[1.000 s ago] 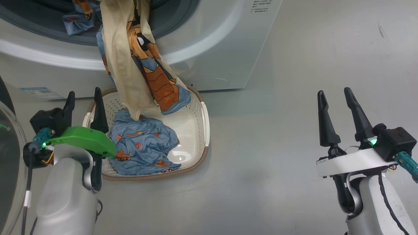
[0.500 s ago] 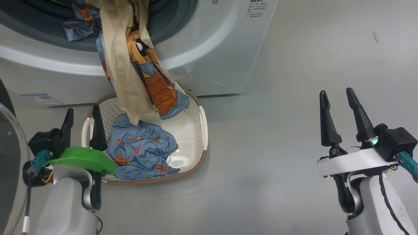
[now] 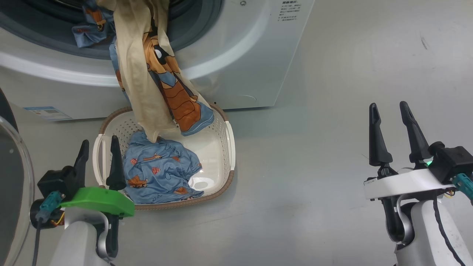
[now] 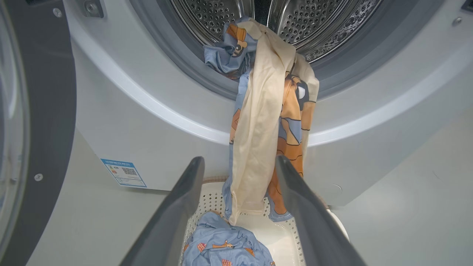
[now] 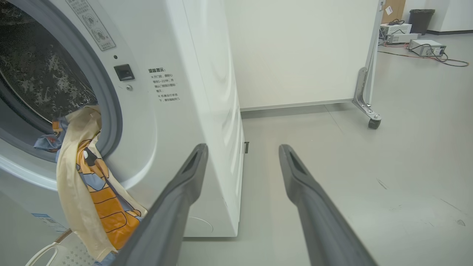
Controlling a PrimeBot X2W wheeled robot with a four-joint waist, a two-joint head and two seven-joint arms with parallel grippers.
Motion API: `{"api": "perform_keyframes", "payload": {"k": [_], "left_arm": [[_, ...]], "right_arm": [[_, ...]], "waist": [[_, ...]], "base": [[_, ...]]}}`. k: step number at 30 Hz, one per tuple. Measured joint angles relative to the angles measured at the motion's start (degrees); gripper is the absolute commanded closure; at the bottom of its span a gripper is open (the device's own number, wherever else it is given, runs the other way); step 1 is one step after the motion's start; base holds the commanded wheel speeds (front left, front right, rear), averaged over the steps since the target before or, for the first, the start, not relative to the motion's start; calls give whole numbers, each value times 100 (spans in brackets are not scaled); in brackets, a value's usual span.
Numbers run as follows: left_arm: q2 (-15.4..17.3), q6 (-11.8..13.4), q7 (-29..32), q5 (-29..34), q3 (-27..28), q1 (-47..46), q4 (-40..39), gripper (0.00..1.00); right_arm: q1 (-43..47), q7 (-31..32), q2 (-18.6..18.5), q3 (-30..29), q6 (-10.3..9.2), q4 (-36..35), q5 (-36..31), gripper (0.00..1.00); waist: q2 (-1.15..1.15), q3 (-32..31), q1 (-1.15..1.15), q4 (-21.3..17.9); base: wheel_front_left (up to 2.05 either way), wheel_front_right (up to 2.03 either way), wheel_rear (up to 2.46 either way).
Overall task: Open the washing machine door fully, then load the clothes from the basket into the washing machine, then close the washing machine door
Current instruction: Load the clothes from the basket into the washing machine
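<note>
The cream garment (image 3: 136,85) hangs lengthwise from the washing machine (image 3: 244,51) mouth down into the basket (image 3: 231,147), ahead of the left gripper (image 3: 99,140). Both it and the right gripper (image 3: 388,105) gape empty.

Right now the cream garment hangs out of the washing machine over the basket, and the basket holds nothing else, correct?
Not quite. The cream garment does hang out of the washing machine over the basket, but the head view shows a blue garment lying in it.

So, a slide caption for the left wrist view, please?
Open left claw faces cream garment hanging from washing machine into basket.
</note>
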Motion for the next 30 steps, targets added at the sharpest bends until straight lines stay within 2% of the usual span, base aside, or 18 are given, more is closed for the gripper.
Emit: {"api": "perform_keyframes", "payload": {"k": [8, 18, 30], "left_arm": [[1, 76, 0, -30, -31, 150, -223, 0], [5, 9, 0, -172, -151, 137, -231, 0], [82, -81, 399, -348, -189, -711, 290, 0]], "right_arm": [[-2, 0, 2, 136, 0, 1, 0, 0], [-18, 0, 4, 227, 0, -16, 1, 0], [-59, 0, 4, 203, 0, -199, 0, 0]], "waist": [[0, 50, 0, -12], [0, 218, 0, -234], [0, 697, 0, -457]], "base": [[0, 0, 0], [0, 0, 0], [0, 0, 0]]}}
